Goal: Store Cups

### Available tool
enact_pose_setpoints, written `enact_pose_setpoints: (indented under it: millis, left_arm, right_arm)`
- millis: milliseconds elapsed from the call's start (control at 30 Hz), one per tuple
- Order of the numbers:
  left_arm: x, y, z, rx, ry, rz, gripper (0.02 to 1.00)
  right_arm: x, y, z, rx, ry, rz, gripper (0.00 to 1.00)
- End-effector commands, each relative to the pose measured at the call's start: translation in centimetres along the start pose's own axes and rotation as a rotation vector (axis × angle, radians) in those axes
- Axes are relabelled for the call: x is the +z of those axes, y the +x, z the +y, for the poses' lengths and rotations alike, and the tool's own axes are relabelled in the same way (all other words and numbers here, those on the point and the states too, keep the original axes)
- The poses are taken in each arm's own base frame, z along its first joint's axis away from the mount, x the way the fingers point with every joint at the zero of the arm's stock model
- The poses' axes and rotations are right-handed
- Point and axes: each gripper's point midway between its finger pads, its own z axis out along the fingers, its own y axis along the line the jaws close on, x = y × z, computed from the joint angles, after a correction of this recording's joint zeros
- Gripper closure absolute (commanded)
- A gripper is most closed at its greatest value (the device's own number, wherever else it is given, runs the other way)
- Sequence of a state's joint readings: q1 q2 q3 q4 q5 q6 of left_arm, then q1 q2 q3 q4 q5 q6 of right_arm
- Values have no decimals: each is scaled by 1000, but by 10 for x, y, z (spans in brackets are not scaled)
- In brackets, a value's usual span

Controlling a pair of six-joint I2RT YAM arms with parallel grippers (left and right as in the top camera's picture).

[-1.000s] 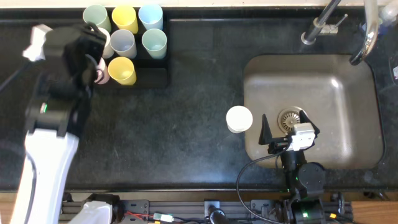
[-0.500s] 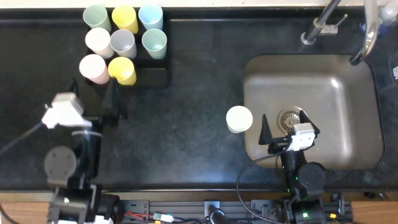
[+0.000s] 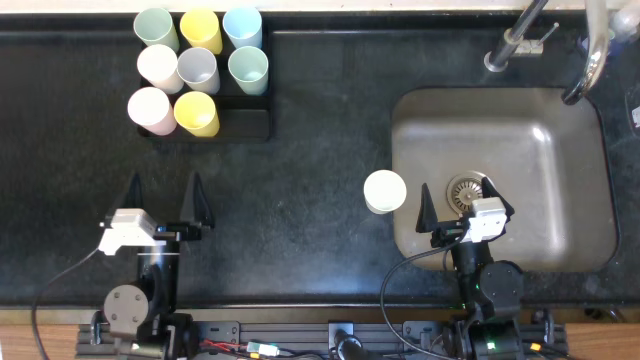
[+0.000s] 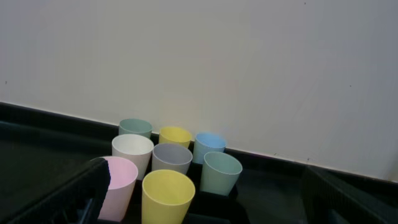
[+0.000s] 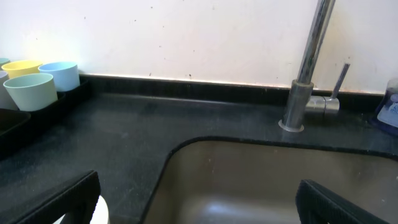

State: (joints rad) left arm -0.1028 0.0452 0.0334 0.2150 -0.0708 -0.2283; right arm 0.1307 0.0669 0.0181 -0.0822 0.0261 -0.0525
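Note:
Several pastel cups stand in a black tray (image 3: 247, 126) at the counter's back left, among them a pink cup (image 3: 150, 110) and a yellow cup (image 3: 196, 113) in the front row. In the left wrist view the same pink cup (image 4: 118, 180) and yellow cup (image 4: 166, 196) are nearest. A lone white cup (image 3: 385, 191) stands on the counter at the sink's left rim. My left gripper (image 3: 165, 181) is open and empty, well in front of the tray. My right gripper (image 3: 455, 188) is open and empty over the sink's near left part, just right of the white cup (image 5: 97, 211).
The steel sink (image 3: 500, 180) takes up the right side, with its drain (image 3: 466, 189) by my right gripper and a faucet (image 3: 520, 35) behind it. The faucet (image 5: 308, 68) rises ahead in the right wrist view. Dark counter (image 3: 300, 200) lies between tray and sink.
My left arm has pulled back from the tray toward its base, leaving the pink cup standing in the front row. The right arm and the white cup have not moved.

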Motion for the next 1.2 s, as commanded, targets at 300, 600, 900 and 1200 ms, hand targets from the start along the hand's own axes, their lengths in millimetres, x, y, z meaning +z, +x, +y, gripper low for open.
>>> enact_pose_setpoints:
  millis: [300,600,900,1200]
  left_arm:
    - [-7,50,18,35,-71,177,18]
    - [-12,71,22,42,-83,268,18]
    - [-12,71,22,42,-83,268,18]
    - [-12,71,22,42,-83,268,18]
  right_arm:
    - [0,3,-2,0,6,-3,5]
    - [0,3,-2,0,6,-3,3]
    - [0,3,-2,0,6,-3,5]
    - [0,2,-3,-1,15,-5,3]
